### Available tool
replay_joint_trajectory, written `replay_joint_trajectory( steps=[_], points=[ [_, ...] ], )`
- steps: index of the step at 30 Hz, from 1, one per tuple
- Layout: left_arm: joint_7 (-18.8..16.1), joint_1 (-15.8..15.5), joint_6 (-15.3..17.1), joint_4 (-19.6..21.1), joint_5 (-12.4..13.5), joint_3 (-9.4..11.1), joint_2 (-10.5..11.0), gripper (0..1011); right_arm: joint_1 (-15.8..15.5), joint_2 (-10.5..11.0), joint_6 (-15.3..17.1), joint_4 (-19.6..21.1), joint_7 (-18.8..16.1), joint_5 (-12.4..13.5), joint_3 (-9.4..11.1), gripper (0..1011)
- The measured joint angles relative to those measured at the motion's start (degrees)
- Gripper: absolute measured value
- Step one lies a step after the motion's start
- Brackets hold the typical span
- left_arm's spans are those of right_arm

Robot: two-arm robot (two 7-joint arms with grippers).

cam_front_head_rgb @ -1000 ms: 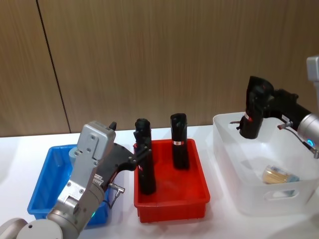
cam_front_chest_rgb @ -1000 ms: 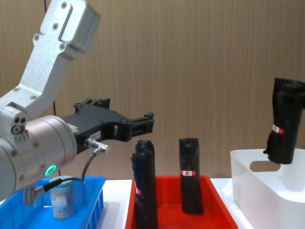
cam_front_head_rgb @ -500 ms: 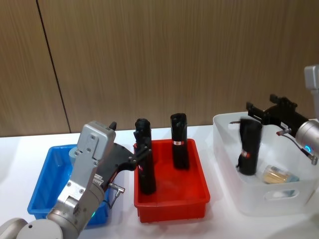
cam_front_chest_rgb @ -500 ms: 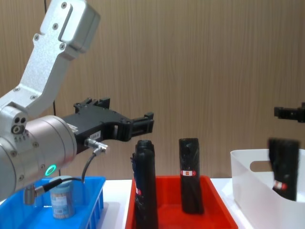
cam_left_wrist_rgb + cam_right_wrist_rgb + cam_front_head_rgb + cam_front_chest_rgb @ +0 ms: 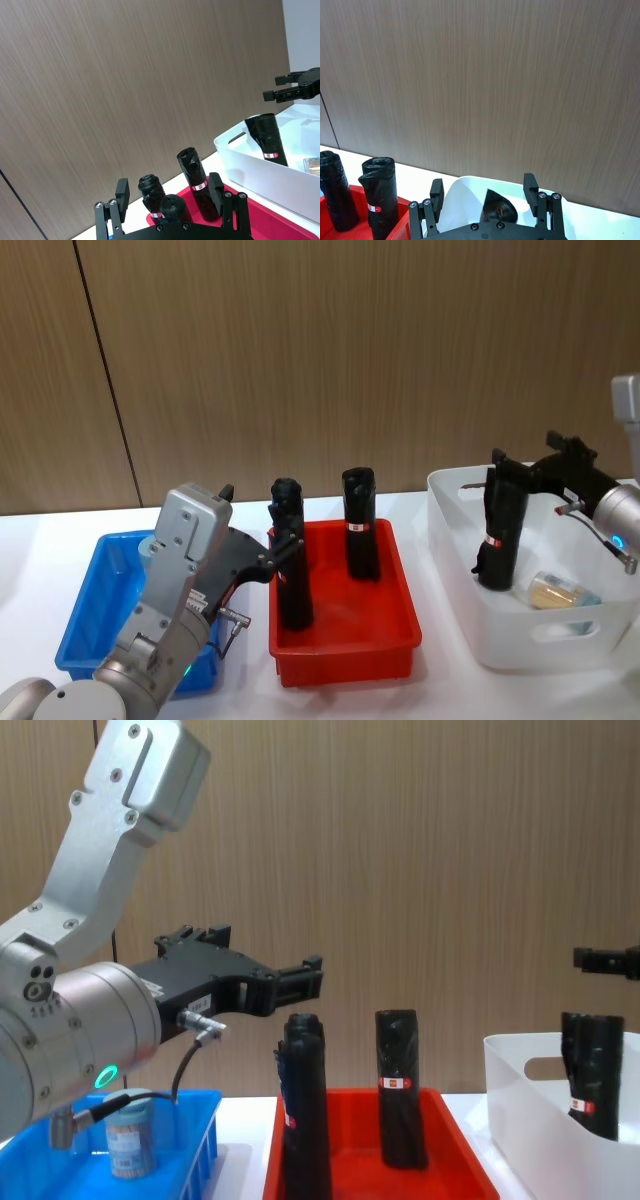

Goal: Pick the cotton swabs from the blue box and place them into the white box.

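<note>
Swab jar (image 5: 130,1138) upright in blue box (image 5: 88,625), left of released left tool (image 5: 300,977), the nearer arm; right tool (image 5: 545,468), released, above white box (image 5: 530,635).

Blue box (image 5: 88,612): right part hidden behind left arm in head view.
Cotton swabs jar (image 5: 130,1140) in it: lid crossed by arm's cable, label too small to read.
White box (image 5: 520,1105): cut off at chest view's edge.
</note>
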State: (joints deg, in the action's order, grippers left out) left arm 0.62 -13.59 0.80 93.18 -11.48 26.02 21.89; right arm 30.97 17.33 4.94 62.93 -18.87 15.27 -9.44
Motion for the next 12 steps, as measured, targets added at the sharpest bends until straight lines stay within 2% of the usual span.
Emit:
replay_joint_trajectory(
  steps=[12],
  points=[
    [0.0,0.0,0.0,0.0,0.0,0.0,0.0,1004,-0.2,0.1,0.0,0.3,0.2,0.1,0.0,1002]
  ],
)
